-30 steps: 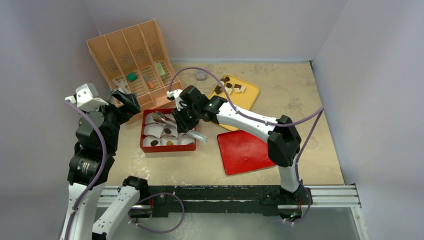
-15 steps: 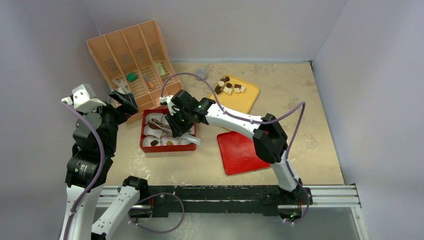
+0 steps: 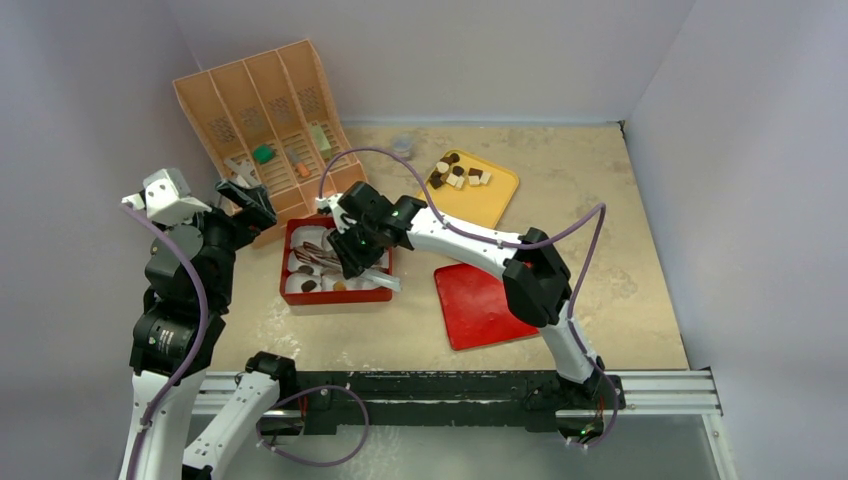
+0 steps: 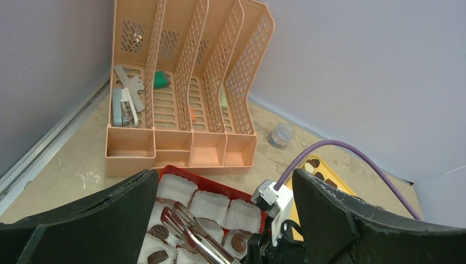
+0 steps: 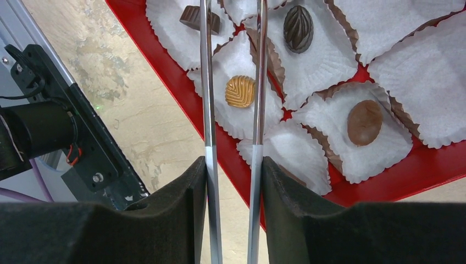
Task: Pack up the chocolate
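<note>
Chocolate [image 3: 458,172] lies in two places: a loose cluster on the yellow tray [image 3: 500,195] at the back middle of the worktop, and several pieces seated in white paper cups [image 5: 324,60] inside the red box [image 3: 335,298], among them a tan ridged piece [image 5: 240,91] lying in its cup beneath the tongs. The right pincer [image 5: 233,165] is clamped on these metal tongs [image 5: 258,82], held low over the box. The blades stand apart and grip nothing that I can see, though their tips leave the wrist view. The left pincer [image 4: 222,179] hangs wide and empty near the box. Some cups look unfilled, so the job seems partly done. For the next fetch, lift the tongs straight clear of the crinkled rims before swinging to the tray. Squeeze one piece lightly across its sides, and lower it into an empty cup before easing off.
</note>
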You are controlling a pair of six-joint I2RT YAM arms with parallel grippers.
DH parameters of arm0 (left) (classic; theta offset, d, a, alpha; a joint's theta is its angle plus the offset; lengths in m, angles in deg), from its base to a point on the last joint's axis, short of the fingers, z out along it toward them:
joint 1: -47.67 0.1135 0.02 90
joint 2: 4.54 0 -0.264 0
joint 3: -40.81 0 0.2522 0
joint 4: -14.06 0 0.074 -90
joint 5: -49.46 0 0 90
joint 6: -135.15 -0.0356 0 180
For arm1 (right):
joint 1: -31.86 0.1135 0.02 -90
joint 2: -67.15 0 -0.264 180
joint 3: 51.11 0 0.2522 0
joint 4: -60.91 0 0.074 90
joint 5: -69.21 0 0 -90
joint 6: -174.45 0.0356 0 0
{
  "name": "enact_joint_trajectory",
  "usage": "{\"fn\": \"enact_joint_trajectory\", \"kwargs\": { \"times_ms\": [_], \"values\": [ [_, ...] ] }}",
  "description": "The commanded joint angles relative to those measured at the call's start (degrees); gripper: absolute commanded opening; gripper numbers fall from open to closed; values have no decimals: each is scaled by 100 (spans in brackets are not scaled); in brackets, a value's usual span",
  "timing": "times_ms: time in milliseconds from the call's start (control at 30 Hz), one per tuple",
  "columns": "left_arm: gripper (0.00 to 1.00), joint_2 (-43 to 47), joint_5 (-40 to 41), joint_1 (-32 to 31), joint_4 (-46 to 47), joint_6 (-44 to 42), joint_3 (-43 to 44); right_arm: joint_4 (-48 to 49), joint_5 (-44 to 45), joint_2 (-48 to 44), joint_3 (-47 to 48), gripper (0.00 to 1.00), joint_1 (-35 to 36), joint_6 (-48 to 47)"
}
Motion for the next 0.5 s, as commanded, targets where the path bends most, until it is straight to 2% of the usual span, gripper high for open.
{"fn": "enact_joint_trajectory", "kwargs": {
  "times_ms": [0, 167, 467],
  "values": [
    [91, -38, -2, -50, 152, -112, 213, 11, 48, -154, 303, 40, 20, -9],
    [91, -44, -30, -50, 175, -99, 175, -37, 87, -331, 205, 38, 14, -31],
    [91, -48, -153, -50, 422, -50, -209, 0, 777, -1210, -239, 38, -152, -139]
  ]
}}
